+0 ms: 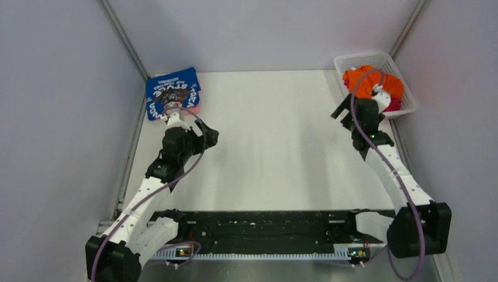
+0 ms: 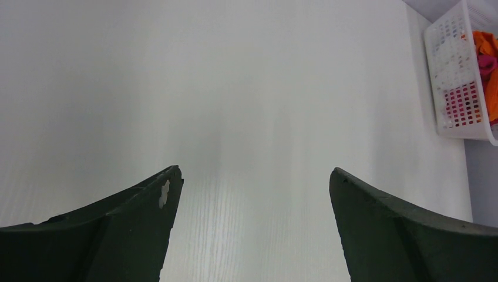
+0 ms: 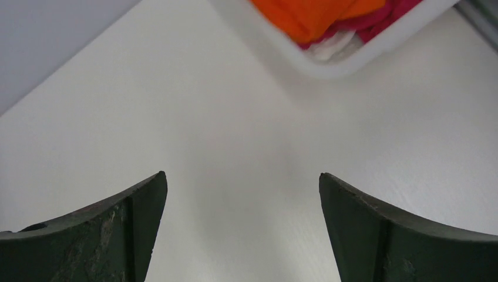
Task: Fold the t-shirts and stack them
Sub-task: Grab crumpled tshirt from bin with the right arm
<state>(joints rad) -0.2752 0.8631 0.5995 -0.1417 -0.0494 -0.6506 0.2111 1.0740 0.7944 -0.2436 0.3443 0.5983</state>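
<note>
- Left jaws apart, near folded blue t-shirt (image 1: pixel 173 93), far left.
- Right jaws apart beside basket (image 1: pixel 352 60) holding orange t-shirt (image 1: pixel 367 79), far right.

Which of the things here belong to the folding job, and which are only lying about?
Belong to the job:
- blue printed t-shirt, folded, at the far left corner
- pink t-shirt, only its edge showing under the blue one
- orange t-shirt, crumpled in the basket
- magenta t-shirt, in the basket too

Only lying about:
- white lattice basket
- table
</note>
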